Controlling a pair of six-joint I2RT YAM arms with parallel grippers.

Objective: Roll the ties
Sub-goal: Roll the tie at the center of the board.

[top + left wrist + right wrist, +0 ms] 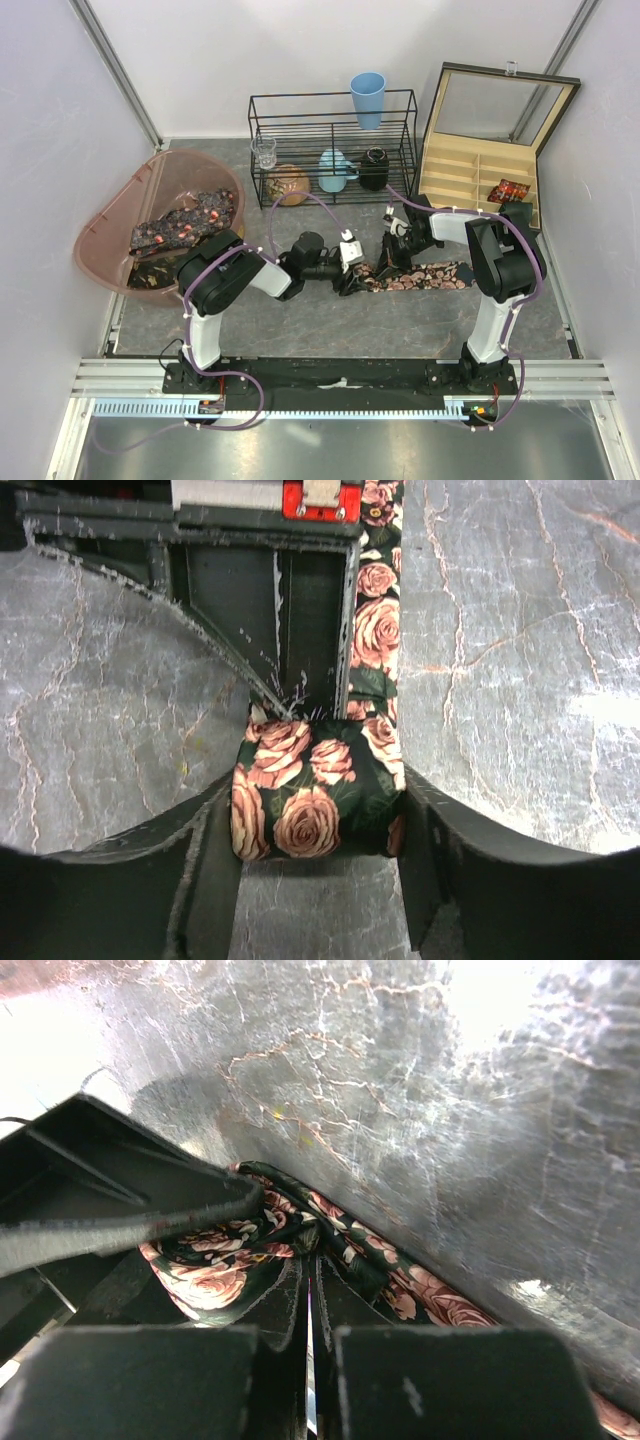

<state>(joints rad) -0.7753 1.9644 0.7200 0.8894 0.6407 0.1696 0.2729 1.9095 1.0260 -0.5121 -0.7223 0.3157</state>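
One dark tie with pink roses [430, 275] lies flat on the grey table. Its left end is wound into a small coil [315, 800]. My left gripper [320, 815] is closing on that coil, one finger on each side; in the top view it [350, 278] is at the tie's left end. My right gripper [312, 1250] is almost fully shut, and its tips pinch the tie fabric [350, 1245] right beside the coil [205, 1280]. In the top view it [392, 258] is over the tie. More ties [185, 225] lie in the pink tub [100, 235].
A black wire rack [300, 135] at the back holds a glass, a pot and jars, with a blue cup [367, 98] on top. An open wooden box [455, 170] at the back right holds a rolled tie [509, 190]. White walls enclose the table.
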